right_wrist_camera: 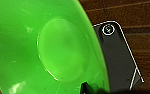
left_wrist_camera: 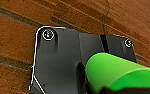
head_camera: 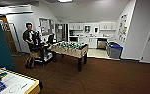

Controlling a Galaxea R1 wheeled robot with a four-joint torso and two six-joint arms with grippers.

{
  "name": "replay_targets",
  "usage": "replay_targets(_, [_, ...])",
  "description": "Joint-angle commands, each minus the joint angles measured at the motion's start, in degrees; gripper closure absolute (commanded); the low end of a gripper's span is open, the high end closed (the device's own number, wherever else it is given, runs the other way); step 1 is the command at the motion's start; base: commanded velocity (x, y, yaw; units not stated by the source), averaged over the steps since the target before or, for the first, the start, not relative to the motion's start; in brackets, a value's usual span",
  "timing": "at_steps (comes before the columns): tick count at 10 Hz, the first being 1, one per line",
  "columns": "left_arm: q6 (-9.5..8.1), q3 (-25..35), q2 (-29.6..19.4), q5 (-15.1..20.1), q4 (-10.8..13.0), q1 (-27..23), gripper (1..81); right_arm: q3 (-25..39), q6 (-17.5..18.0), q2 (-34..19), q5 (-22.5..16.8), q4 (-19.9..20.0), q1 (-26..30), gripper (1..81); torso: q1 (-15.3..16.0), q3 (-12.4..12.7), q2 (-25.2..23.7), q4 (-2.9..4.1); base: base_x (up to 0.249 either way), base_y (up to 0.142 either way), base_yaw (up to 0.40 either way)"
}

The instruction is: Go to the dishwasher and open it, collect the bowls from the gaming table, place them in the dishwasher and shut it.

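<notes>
Facing across brown carpet (head_camera: 103, 75), the robot looks toward a kitchen at the room's far end, where the dishwasher (head_camera: 101, 44) sits as a silver-grey panel under the white counter (head_camera: 91, 37), well apart from the robot and a little right of straight ahead. A foosball table (head_camera: 70, 48) stands between, left of the direct line, and a blue bin (head_camera: 114, 50) stands just right of the dishwasher. A person (head_camera: 29, 35) stands at a cart by the left wall. The gaming table (head_camera: 32, 83), with its yellow edge strip, lies close at the lower left. The left wrist view shows a lime green bowl (left_wrist_camera: 116, 72) seen rim-on above the carpet; the right wrist view shows a green bowl (right_wrist_camera: 48, 47) with its open face toward the camera. Each looks carried by its arm, but whether either claw is clenched or released cannot be told. The dishwasher's front appears closed from here, though it is small and blurred. Judging by this, both bowls lie at the arms and the appliance lies far ahead.
</notes>
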Motion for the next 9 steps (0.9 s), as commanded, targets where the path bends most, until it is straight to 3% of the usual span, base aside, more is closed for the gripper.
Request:
replay_targets(1, [0.02, -0.02, -0.67, 1.83, -0.26, -2.94, 81.1, 1.44, -1.68, 1.45, -5.36, -3.87, 1.90, 81.1, 0.03, 0.00, 0.00, 0.00, 0.000, 0.000, -0.394])
replay_targets(4, [0.02, -0.02, -0.68, 1.83, -0.26, -2.94, 81.1, 1.44, -1.76, 1.54, -5.44, -3.78, 2.17, 81.1, 0.03, 0.00, -0.02, 0.00, 0.000, 0.000, -0.394])
replay_targets(6, [-0.06, -0.02, -0.68, 1.66, -0.44, -3.03, 81.1, 1.44, -1.76, 1.54, -5.62, -3.86, 2.34, 81.1, 0.03, 0.00, -0.02, 0.00, 0.057, -0.282, 0.000])
replay_targets(9, [0.02, 0.24, -0.59, 1.40, -0.26, -2.86, 81.1, 1.09, -1.67, 1.63, -5.80, -3.78, 2.52, 81.1, 0.03, 0.00, 0.00, -0.02, 0.000, 0.000, 0.000])
